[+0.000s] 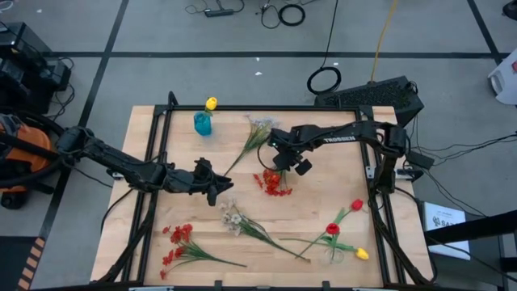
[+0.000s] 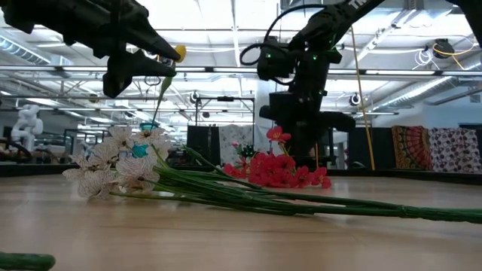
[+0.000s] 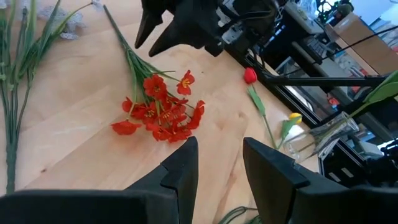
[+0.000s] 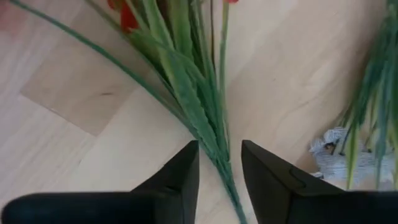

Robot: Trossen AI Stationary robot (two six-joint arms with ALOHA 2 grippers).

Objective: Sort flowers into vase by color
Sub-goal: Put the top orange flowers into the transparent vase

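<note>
A small teal vase (image 1: 202, 124) stands near the table's far edge with one yellow tulip (image 1: 212, 103) in it. A red clustered spray (image 1: 275, 183) lies mid-table, flat on its side. My right gripper (image 4: 219, 163) is open above the spray's green stems (image 4: 199, 118), fingers either side of them in the right wrist view. My left gripper (image 3: 220, 163) is open, to the spray's left (image 3: 163, 116), touching nothing. White sprigs lie far (image 1: 258, 129) and near (image 1: 234, 217). Another red spray (image 1: 178, 242) lies near left. A red tulip and a yellow tulip (image 1: 361, 253) lie near right.
A clear glass vase (image 3: 323, 138) stands by the tulips at the near right. A black frame (image 1: 266, 108) rims the wooden table. In the low view the near white sprig (image 2: 113, 172) and its long stems (image 2: 316, 202) cross the foreground. Bare wood lies between the sprays.
</note>
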